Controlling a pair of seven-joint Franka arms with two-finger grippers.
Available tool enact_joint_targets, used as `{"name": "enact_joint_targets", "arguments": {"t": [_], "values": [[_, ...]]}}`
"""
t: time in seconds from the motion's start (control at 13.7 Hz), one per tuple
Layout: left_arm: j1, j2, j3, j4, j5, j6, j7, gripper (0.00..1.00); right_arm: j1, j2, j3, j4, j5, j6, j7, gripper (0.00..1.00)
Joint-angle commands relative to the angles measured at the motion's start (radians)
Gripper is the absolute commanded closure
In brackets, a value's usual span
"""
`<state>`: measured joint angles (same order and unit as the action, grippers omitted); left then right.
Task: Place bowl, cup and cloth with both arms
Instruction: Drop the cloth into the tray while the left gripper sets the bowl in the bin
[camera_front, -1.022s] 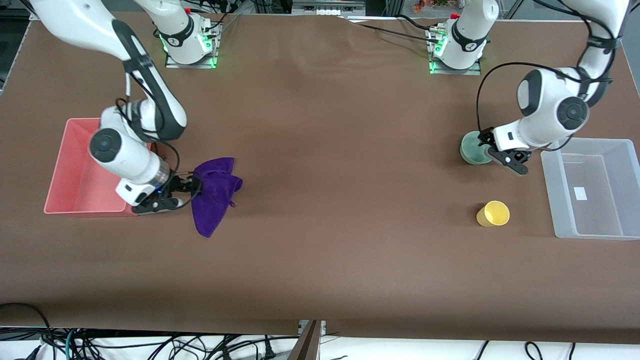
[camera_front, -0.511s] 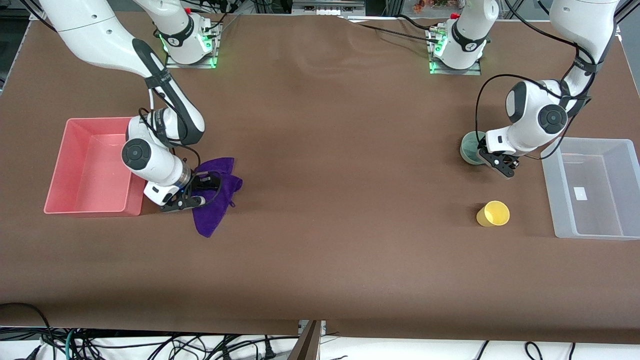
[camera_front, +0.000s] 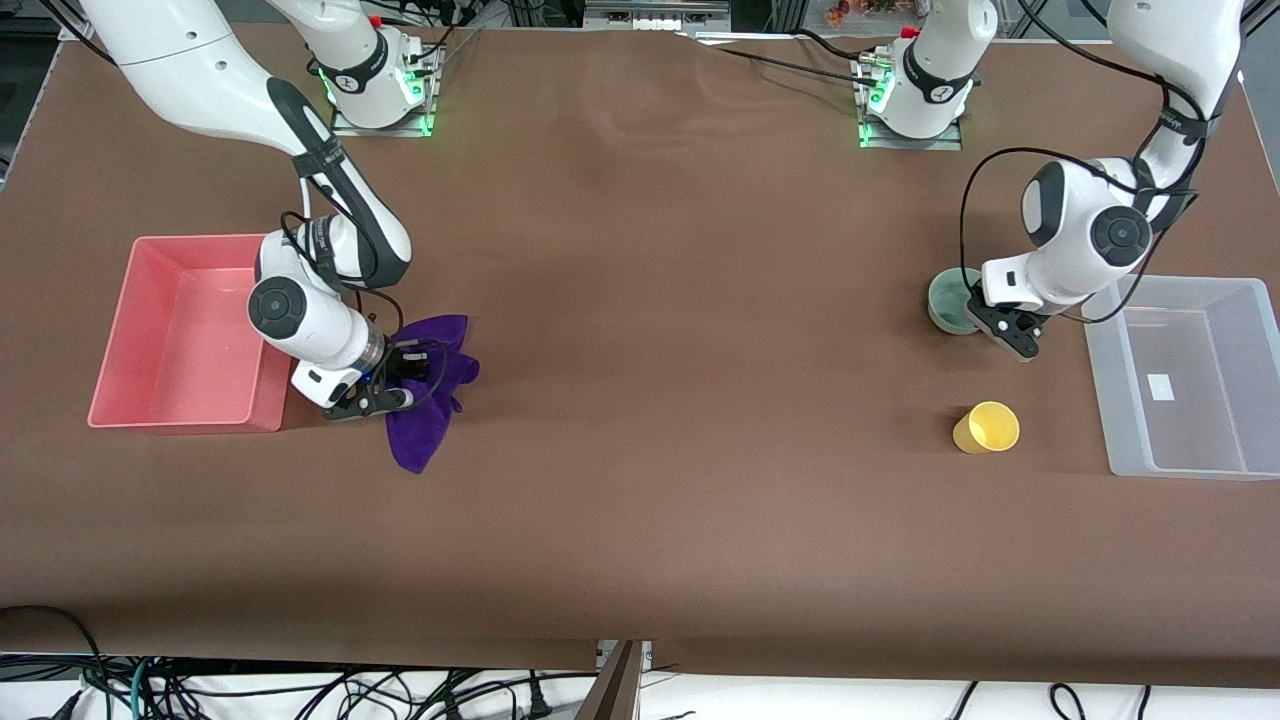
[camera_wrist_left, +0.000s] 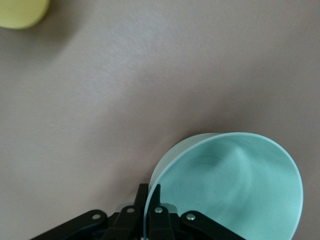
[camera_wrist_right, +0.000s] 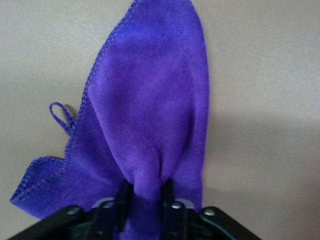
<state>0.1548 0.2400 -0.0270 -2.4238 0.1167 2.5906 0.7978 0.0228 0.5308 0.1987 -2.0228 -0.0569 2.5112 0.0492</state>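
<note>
Grippers both hold now: our right gripper (camera_wrist_right: 145, 200) pinches the cloth (camera_front: 425, 400) beside the pink bin, our left gripper (camera_wrist_left: 150, 212) nips the bowl (camera_front: 950, 300) rim, apparently firmly. We should lift slowly.

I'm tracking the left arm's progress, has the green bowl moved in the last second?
Yes. The bowl, pinched by the left gripper, has shifted slightly toward the clear bin and looks tilted.
</note>
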Motion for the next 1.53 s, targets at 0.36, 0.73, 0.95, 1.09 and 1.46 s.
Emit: {"name": "enact_joint_targets", "arguments": {"t": [0.36, 0.73, 0.95, 1.09, 1.46], "values": [[0.176, 0.066, 0.013, 0.579, 0.023, -0.657, 0.303, 1.0, -0.004, -0.063, 0.005, 0.189, -0.018, -0.347, -0.018, 1.0], [0.364, 0.377, 0.012, 0.949, 0.058, -0.642, 0.489, 1.0, -0.047, -0.113, -0.059, 0.514, -0.018, -0.863, -0.272, 1.0], [0.37, 0.495, 0.012, 1.01, 0.046, -0.461, 0.494, 1.0, -0.047, -0.13, -0.258, 0.563, -0.018, -1.002, -0.574, 1.0], [0.402, 0.519, 0.009, 0.971, 0.017, -0.42, 0.497, 1.0, -0.049, -0.123, -0.378, 0.535, -0.017, -0.987, -0.734, 1.0], [0.391, 0.478, 0.002, 0.985, -0.005, -0.475, 0.483, 0.0, -0.064, -0.115, -0.463, 0.367, -0.02, -0.877, -0.776, 1.0]]}}
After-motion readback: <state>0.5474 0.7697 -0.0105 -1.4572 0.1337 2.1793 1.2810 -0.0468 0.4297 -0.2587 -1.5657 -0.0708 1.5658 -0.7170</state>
